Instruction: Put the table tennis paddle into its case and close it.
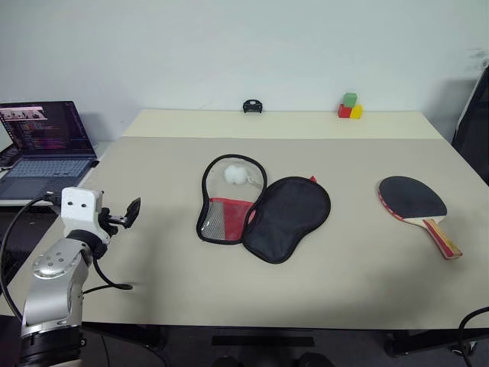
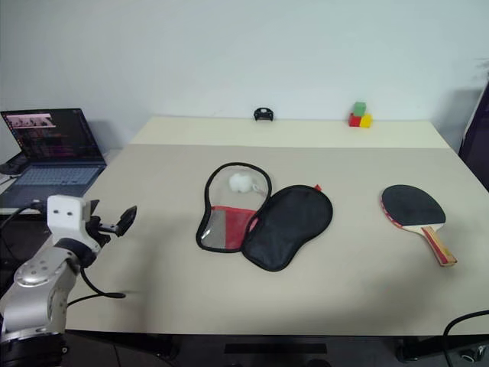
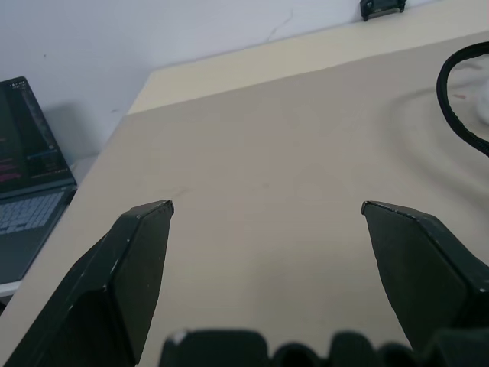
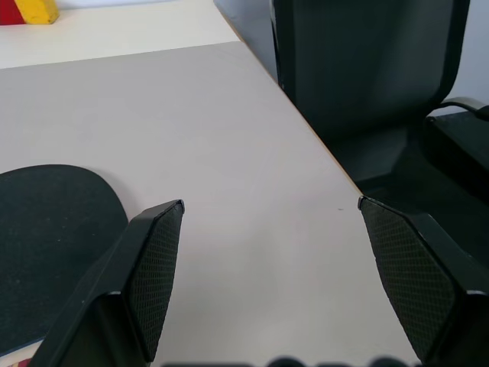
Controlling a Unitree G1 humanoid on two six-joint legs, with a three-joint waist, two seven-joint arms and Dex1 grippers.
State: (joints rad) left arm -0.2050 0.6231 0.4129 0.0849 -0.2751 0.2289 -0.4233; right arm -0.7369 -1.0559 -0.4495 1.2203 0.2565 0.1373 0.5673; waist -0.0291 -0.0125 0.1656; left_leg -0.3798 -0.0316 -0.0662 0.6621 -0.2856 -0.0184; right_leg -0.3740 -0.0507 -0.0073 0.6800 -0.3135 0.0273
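From my head camera, the case (image 1: 263,208) lies unzipped and spread open mid-tabletop (image 1: 153,290), pom-pom (image 1: 234,174) inside its clear half. The paddle (image 1: 416,202) lies flat well to its right, handle toward me. My left tool (image 1: 126,214) hovers at the tabletop's left edge near a laptop (image 1: 42,149)

Left wrist camera: my left tool (image 3: 267,210) is spread wide, holding nothing

Right wrist camera: my right tool (image 4: 271,206) gapes empty, the paddle's black blade (image 4: 53,245) just beside it. Nothing is picked up yet; next I should lower the right tool onto the paddle's handle
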